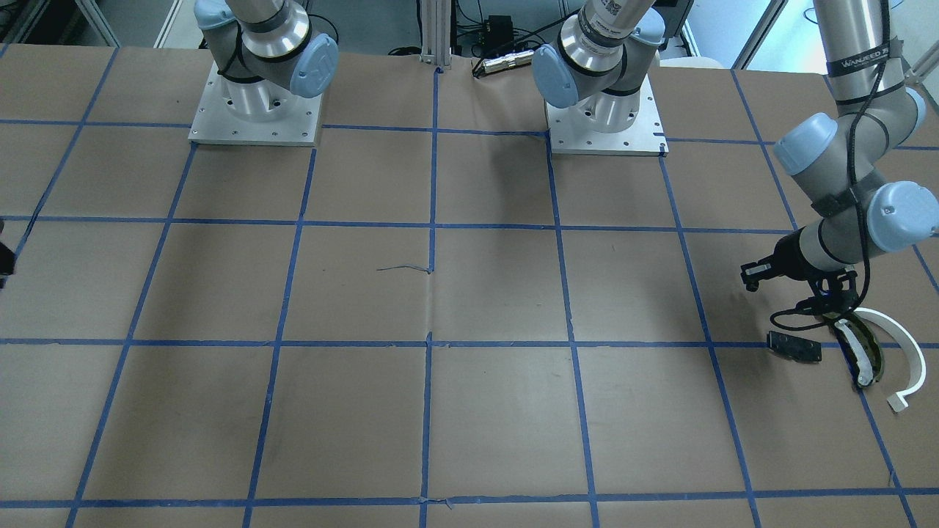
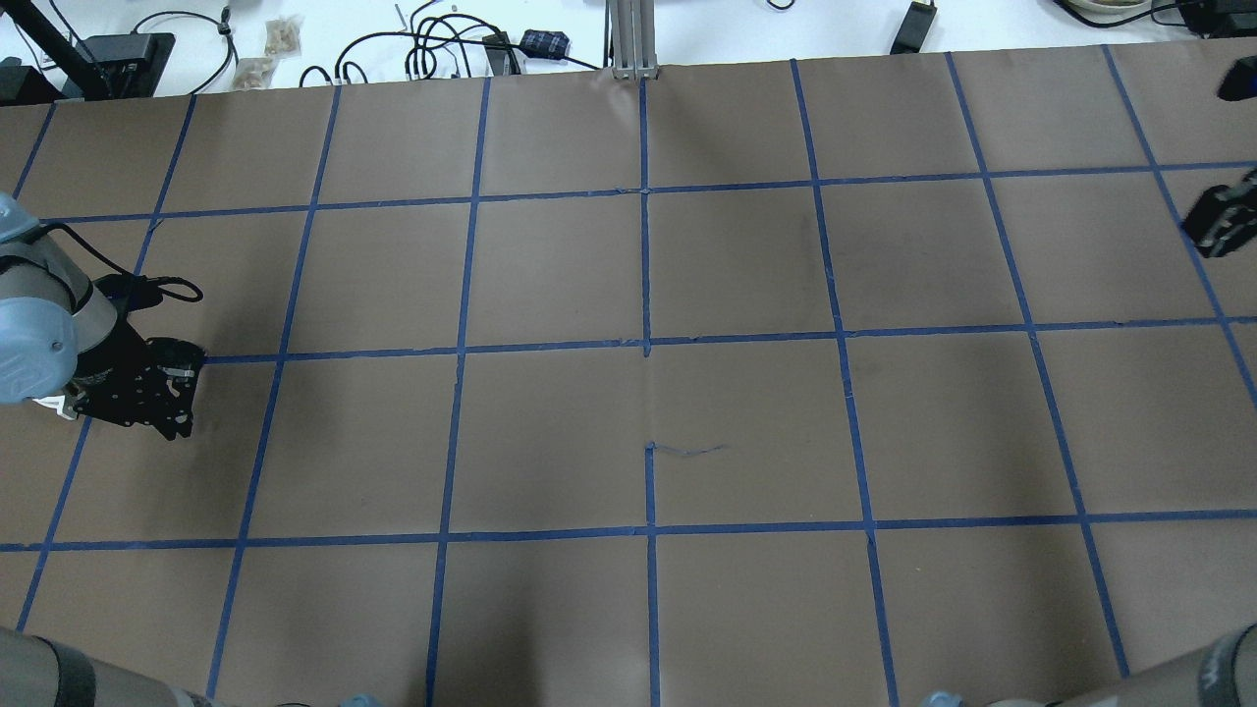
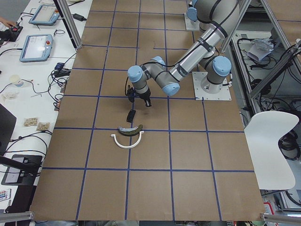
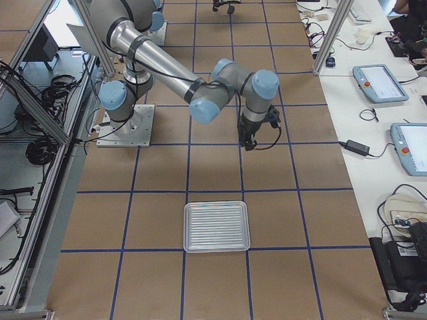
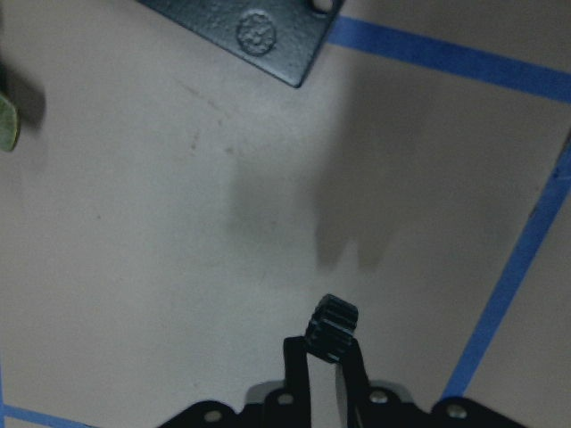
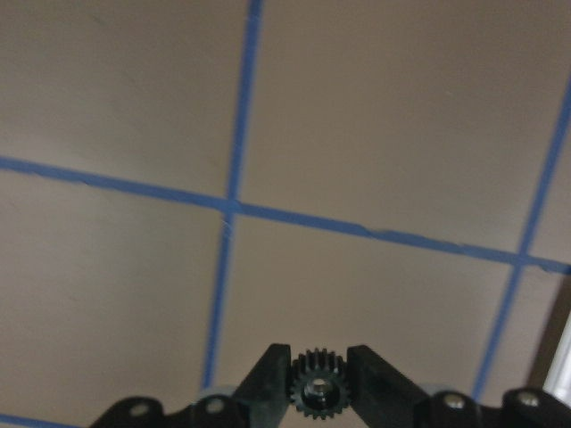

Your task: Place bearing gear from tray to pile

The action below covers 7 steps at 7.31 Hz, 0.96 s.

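My left gripper [image 5: 328, 346] is shut on a small black bearing gear [image 5: 332, 323] and holds it above the paper. It is beside the pile: a flat black plate [image 5: 259, 31], an olive-and-black curved piece [image 1: 862, 356] and a white half-ring arc [image 1: 901, 352]. In the front view the left gripper [image 1: 832, 308] hangs just behind the pile. My right gripper [image 6: 315, 370] is shut on a second black gear [image 6: 315, 395] above blue tape lines. The ribbed silver tray [image 4: 216, 227] lies a square away from the right gripper [image 4: 248, 141] and looks empty.
The table is covered in brown paper with a blue tape grid [image 2: 646, 344]. The two arm bases [image 1: 257, 110] stand at the robot's side. Cables and operator panels [image 4: 380, 83] lie beyond the table edge.
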Each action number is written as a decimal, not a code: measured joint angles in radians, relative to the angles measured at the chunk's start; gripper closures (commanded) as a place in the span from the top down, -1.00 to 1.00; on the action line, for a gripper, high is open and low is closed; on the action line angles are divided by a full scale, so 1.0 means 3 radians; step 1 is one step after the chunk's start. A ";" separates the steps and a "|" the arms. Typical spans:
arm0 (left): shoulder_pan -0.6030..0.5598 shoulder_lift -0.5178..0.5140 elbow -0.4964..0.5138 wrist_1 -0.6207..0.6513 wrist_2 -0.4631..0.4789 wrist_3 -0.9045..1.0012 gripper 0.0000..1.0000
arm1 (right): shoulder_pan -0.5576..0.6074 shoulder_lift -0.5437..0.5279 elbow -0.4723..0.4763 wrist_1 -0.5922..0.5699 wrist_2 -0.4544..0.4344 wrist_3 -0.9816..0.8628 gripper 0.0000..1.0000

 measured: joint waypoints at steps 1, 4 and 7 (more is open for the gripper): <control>0.0009 -0.0017 -0.0004 0.0033 -0.0022 0.0009 0.65 | 0.0557 -0.0012 0.0006 0.0057 0.0009 0.0780 -0.42; 0.0142 -0.0018 0.0007 0.0056 -0.0273 0.0038 1.00 | 0.1781 0.0164 0.0112 -0.0171 0.0053 0.2552 -0.42; 0.0202 0.0092 0.0022 0.0008 -0.0365 0.0026 1.00 | 0.2592 0.0505 0.0184 -0.0895 0.0036 0.3539 -0.40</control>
